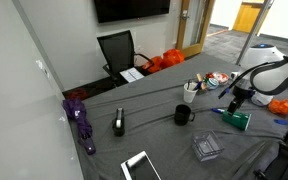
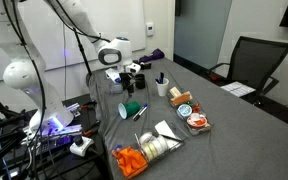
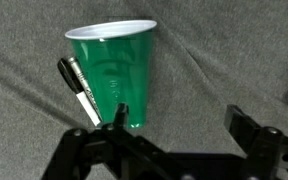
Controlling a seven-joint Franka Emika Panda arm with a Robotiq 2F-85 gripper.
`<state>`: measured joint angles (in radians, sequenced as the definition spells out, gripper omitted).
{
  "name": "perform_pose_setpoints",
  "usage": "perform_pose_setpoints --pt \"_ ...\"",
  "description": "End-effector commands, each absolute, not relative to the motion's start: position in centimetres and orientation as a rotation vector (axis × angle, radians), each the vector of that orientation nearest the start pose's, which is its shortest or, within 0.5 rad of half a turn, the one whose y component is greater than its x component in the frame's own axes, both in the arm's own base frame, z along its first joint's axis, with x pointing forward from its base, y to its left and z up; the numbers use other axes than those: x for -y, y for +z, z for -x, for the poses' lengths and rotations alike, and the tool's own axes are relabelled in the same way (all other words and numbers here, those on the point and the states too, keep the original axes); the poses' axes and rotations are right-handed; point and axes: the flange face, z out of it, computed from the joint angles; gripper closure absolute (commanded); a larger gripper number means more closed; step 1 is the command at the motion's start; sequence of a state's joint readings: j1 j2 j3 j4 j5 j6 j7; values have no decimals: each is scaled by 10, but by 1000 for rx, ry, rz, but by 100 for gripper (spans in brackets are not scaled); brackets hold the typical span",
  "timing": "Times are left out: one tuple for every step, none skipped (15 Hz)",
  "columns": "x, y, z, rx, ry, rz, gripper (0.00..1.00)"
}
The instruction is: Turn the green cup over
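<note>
The green cup lies on its side on the grey cloth, its white-rimmed mouth pointing away from me in the wrist view. A black marker lies against its left side. My gripper is open and empty well above the cloth. Its left finger overlaps the cup's base, and part of the base and bare cloth show between the fingers. The cup also shows in both exterior views, below the gripper.
A black mug, a white cup with pens and a clear plastic box are on the table. A purple object, a tablet and orange items lie further off. An office chair stands behind.
</note>
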<state>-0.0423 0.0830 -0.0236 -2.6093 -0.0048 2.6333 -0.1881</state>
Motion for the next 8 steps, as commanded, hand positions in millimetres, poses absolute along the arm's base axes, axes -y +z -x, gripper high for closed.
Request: perform_pose_setpoints --pt "30 231 -413 244 18 3131 0" --pt "30 234 -411 246 9 3130 0" --pt "31 236 -409 248 0 3129 0" --pt "31 238 -408 249 -9 3130 0" --pt "32 240 -405 251 -16 3130 0" --pt "32 242 -403 253 -22 3130 0" --pt "33 244 -401 258 -26 3129 0" --pt "33 245 -399 260 -28 3124 0"
